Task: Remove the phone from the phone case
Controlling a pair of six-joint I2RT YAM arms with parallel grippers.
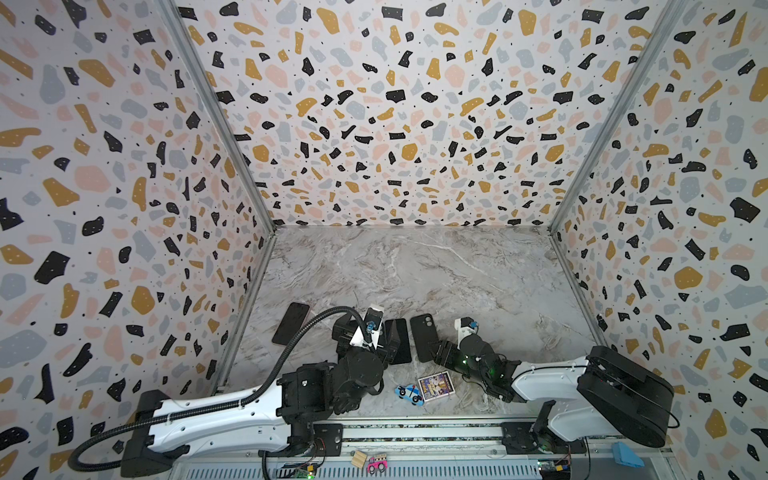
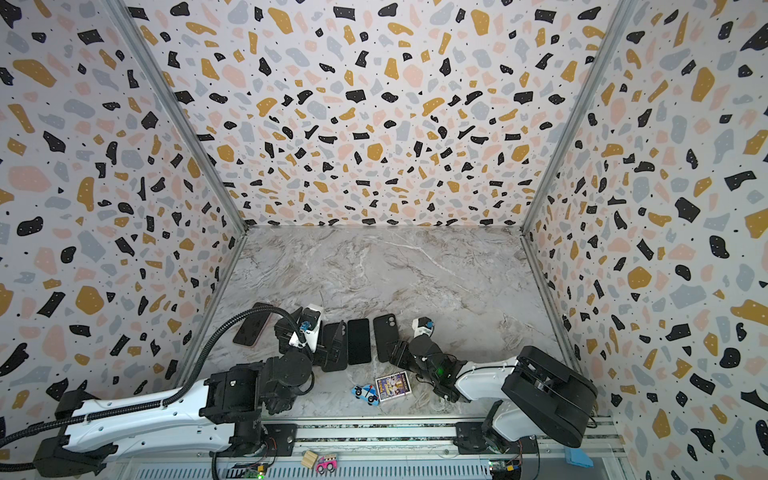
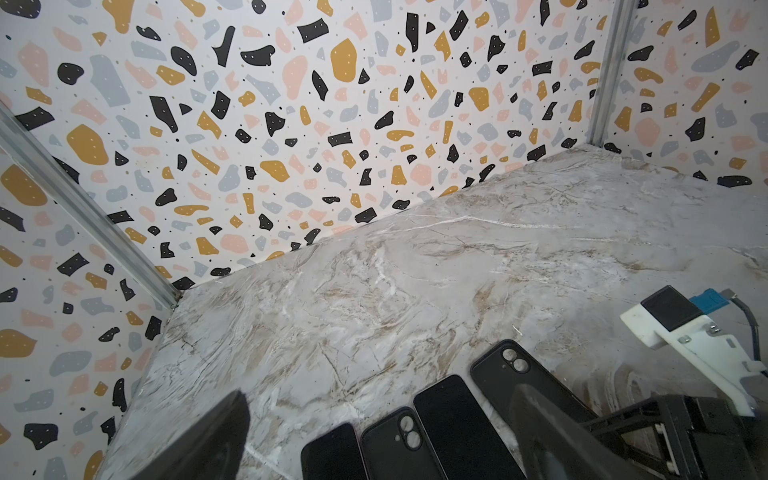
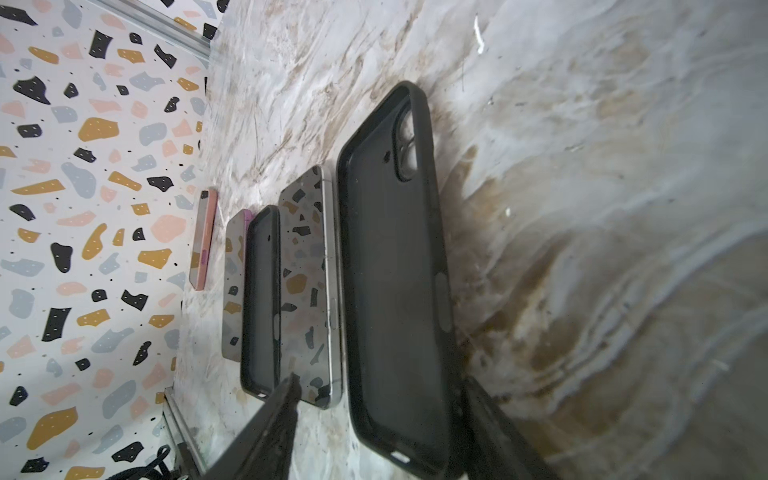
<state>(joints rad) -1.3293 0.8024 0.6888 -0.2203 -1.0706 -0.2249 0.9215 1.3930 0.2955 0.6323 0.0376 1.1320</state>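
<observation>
From my station I see the right gripper (image 4: 380,380) low at the near end of the empty black phone case (image 4: 395,270), which lies flat on the marble table (image 2: 415,270) with its hollow side up. Its jaws stand apart on both sides of that end. One finger (image 4: 494,436) is just beside the case edge and the other is off the case, above a corner of the phone (image 4: 307,282), so I judge that it clamps nothing. The phone lies screen up just beside the case, outside of it, and its glass mirrors the spotted wall. On the other side of the phone there is a second black case (image 4: 262,299), then a phone with purple edge (image 4: 233,286), and more apart a pink phone (image 4: 203,241). The left gripper (image 3: 380,392) is spread wide and holds nothing; in the left wrist view the row of phones and cases shows between its two fingers. In a top view a toy car (image 2: 366,393) and a small picture card (image 2: 392,385) lie near the front edge, apart from the row.
</observation>
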